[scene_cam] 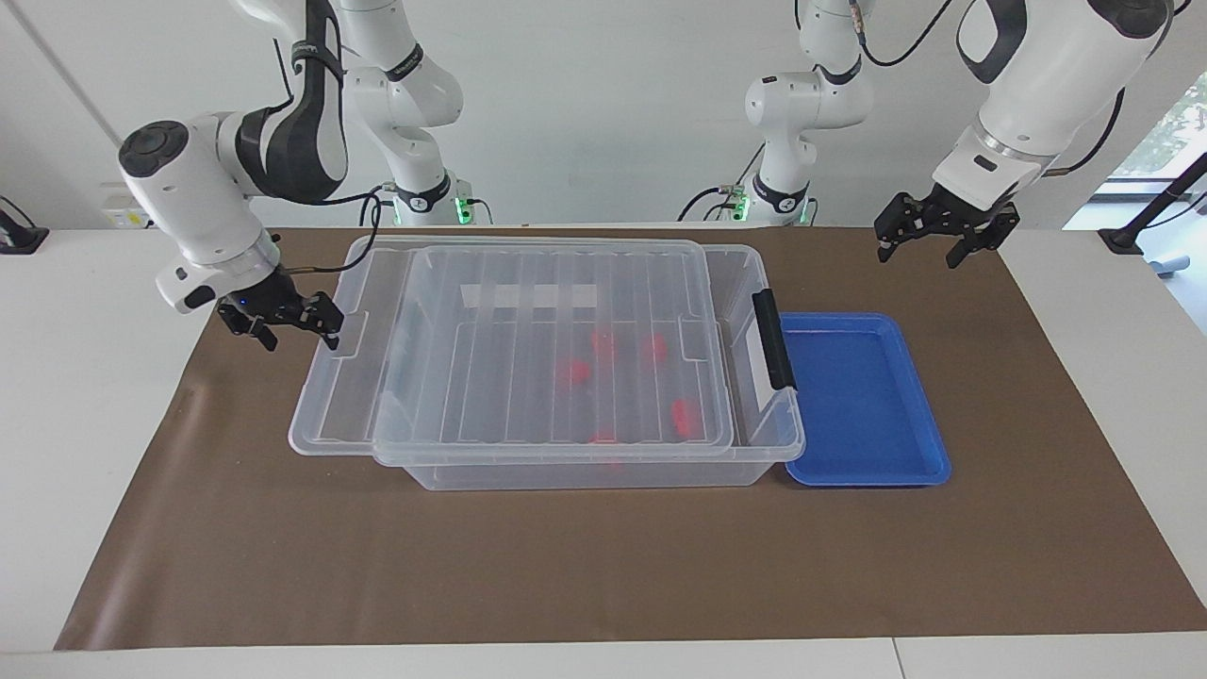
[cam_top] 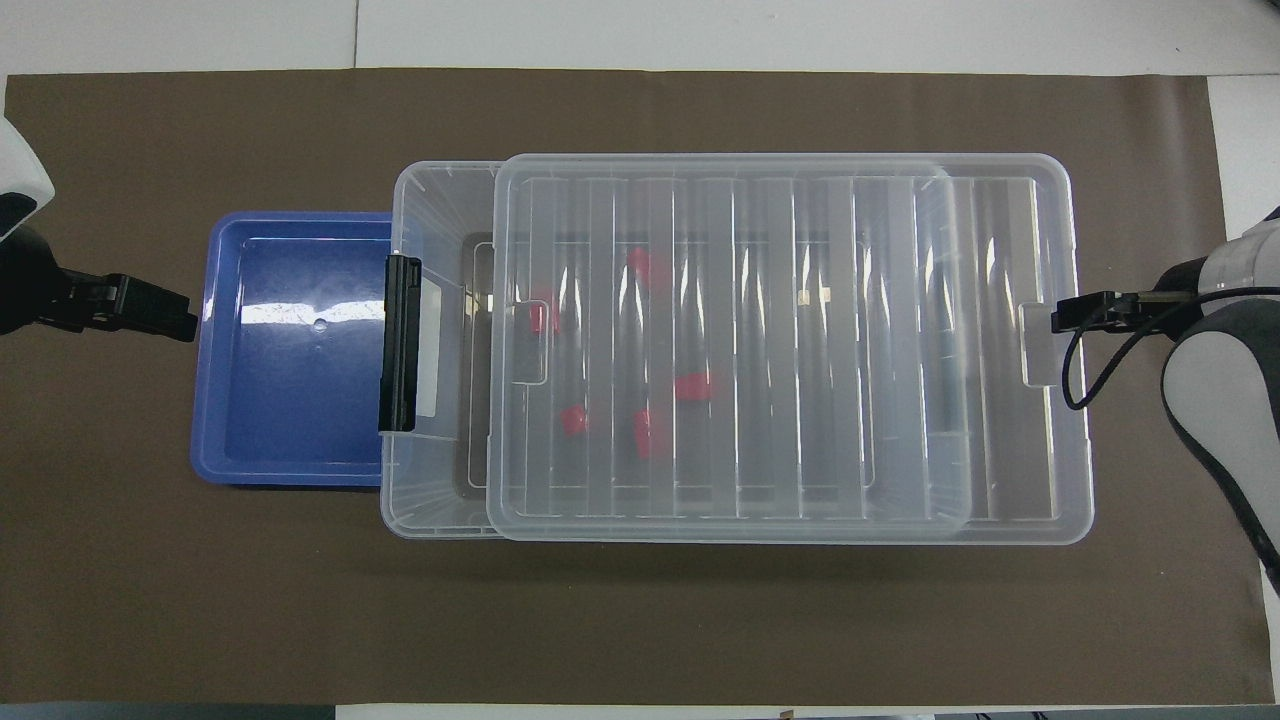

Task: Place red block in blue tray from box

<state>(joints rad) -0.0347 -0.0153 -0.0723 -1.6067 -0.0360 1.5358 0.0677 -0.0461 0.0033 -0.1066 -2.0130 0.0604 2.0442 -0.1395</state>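
Note:
The box [scene_cam: 585, 474] is a clear bin in the middle of the brown mat, with a black clip handle [scene_cam: 773, 339] at its end by the blue tray. Its ribbed lid [scene_cam: 528, 396] lies slid toward the right arm's end and leaves a strip open by the handle. Several red blocks [scene_cam: 686, 415] lie inside, seen through the lid [cam_top: 800, 350]. The blue tray [scene_cam: 863, 396] lies empty against the box, toward the left arm's end. My right gripper [scene_cam: 297, 332] is open beside the lid's overhanging edge. My left gripper [scene_cam: 929, 245] is open, raised near the tray.
The brown mat [scene_cam: 603, 566] covers the table, with white table surface [scene_cam: 85, 377] at both ends. The lid overhangs the box at the right arm's end. In the overhead view the tray [cam_top: 290, 400] lies between the left gripper [cam_top: 180, 322] and the box [cam_top: 430, 480].

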